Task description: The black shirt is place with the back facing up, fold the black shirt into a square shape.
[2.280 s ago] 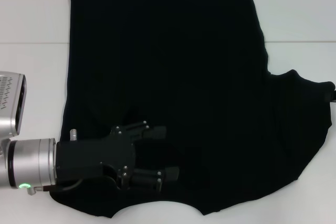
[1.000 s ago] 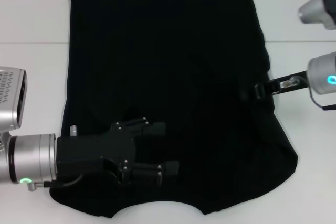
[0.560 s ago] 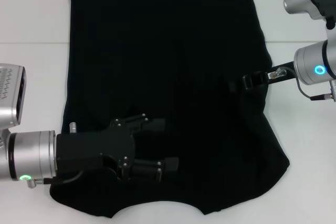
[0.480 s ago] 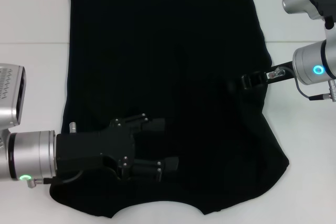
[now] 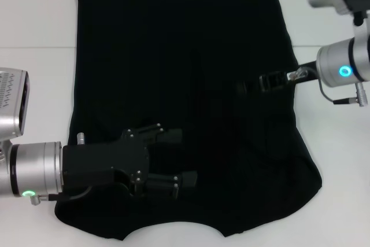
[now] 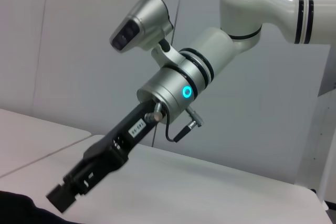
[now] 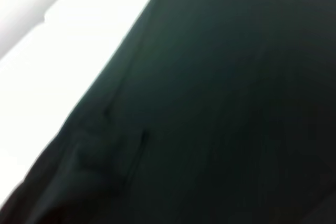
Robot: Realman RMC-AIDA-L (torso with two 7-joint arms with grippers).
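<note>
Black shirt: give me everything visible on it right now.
The plain black soft-fabric short-sleeved shirt lies spread flat on the white table with no print showing. Its far edge is straight; its near edge shows a curved dip. The robot's right-side edge runs inward, no sleeve sticking out there, and bulges lower down. The left claw rests over the near left part, fingers apart. The right claw reaches in over the right edge at mid height; its grip is not discernible.
</note>
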